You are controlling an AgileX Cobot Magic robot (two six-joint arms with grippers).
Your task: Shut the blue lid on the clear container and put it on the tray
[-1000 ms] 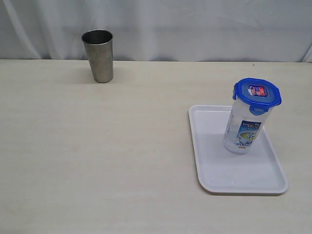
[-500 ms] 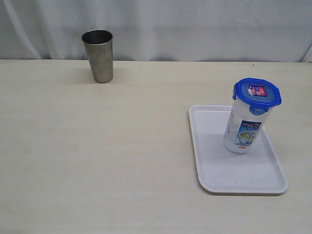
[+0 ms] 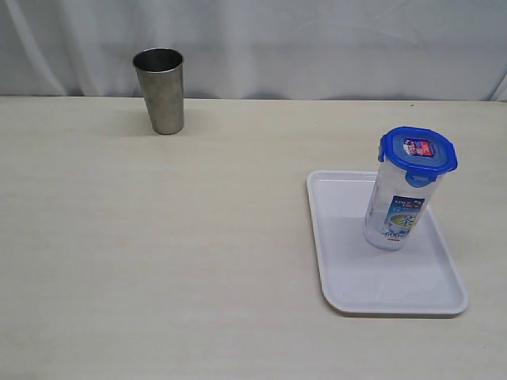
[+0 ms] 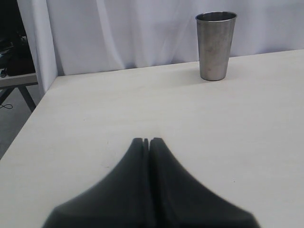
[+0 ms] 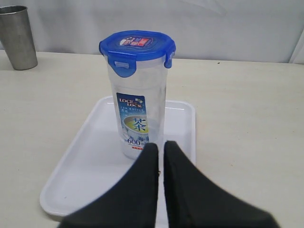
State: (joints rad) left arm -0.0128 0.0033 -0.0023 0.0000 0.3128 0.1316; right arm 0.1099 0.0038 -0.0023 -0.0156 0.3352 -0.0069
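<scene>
Nothing has moved since the earlier exterior frames: same layout, no shift that I can see.

Count: one clear container [image 3: 396, 214], one blue lid [image 3: 418, 150], one tray [image 3: 348, 277], one steel cup [image 3: 160, 91], two grippers.

I see the container standing upright on its base, long axis vertical, lid end up. The lid sits on the rim with its flaps folded down and the sticker on top. The printed label faces the exterior camera. It stands inside the tray, in the tray's upper half as framed, closer to the right rim than the left. That puts it right of centre in the exterior frame.

The tray lies flat on the table [image 3: 198, 237], lower right of the frame, with its long side running top to bottom of the picture.

The cup stands upright, mouth up, in the upper left of the exterior frame. It is near the table's far edge by the white curtain [image 3: 317, 39], well apart from the tray.

My right gripper [image 5: 160, 145] has its fingers pressed almost together with only a thin slit between them, pinching nothing. The container is just beyond the tips, not touching. My left gripper [image 4: 146, 141] is pressed fully together, empty, over bare table, with the cup far ahead of it.
</scene>
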